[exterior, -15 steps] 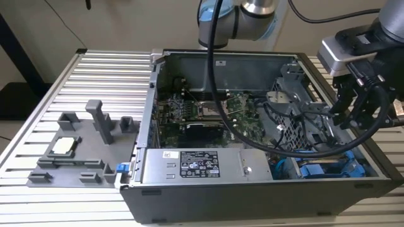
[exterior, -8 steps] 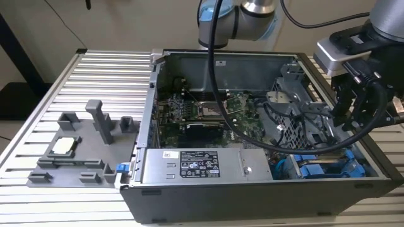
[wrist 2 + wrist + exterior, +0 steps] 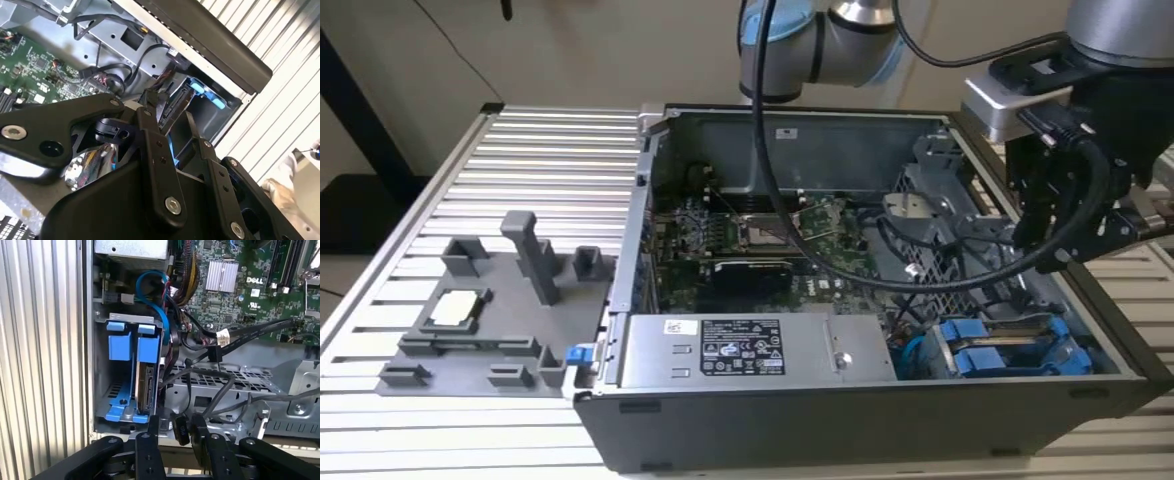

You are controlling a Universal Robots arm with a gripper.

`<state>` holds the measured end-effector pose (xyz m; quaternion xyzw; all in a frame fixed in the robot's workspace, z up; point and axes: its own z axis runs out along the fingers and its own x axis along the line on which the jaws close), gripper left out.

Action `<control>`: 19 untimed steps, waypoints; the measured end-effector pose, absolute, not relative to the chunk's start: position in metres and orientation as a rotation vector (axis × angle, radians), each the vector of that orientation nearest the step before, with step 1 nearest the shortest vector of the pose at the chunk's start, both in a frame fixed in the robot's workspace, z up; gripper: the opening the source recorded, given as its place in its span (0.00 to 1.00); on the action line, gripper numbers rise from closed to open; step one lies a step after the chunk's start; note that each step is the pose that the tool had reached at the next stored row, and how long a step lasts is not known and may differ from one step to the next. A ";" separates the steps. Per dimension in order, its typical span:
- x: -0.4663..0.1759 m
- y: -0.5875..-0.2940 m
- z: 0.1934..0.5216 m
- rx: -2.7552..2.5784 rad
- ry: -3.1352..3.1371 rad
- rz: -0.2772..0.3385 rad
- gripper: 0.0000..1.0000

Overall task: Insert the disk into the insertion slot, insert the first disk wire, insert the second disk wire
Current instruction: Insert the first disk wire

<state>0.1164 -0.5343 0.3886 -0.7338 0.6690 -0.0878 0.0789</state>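
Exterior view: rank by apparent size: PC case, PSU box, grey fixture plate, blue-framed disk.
1. PC case, clearly largest.
2. grey fixture plate.
3. PSU box, long but narrower than the plate.
4. blue-framed disk, smallest; partly hidden inside the case.

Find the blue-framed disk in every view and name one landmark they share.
Exterior view: disk in the case corner, at the exterior view's right.
Second wrist view: disk beside the case wall.
First wrist view: disk seated in the case corner.
Shared: green circuit board.
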 end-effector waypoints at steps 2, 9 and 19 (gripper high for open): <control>0.116 -0.528 0.389 -2.216 2.013 -0.299 0.40; 0.116 -0.528 0.389 -2.218 2.014 -0.303 0.40; 0.116 -0.527 0.389 -2.218 2.014 -0.303 0.19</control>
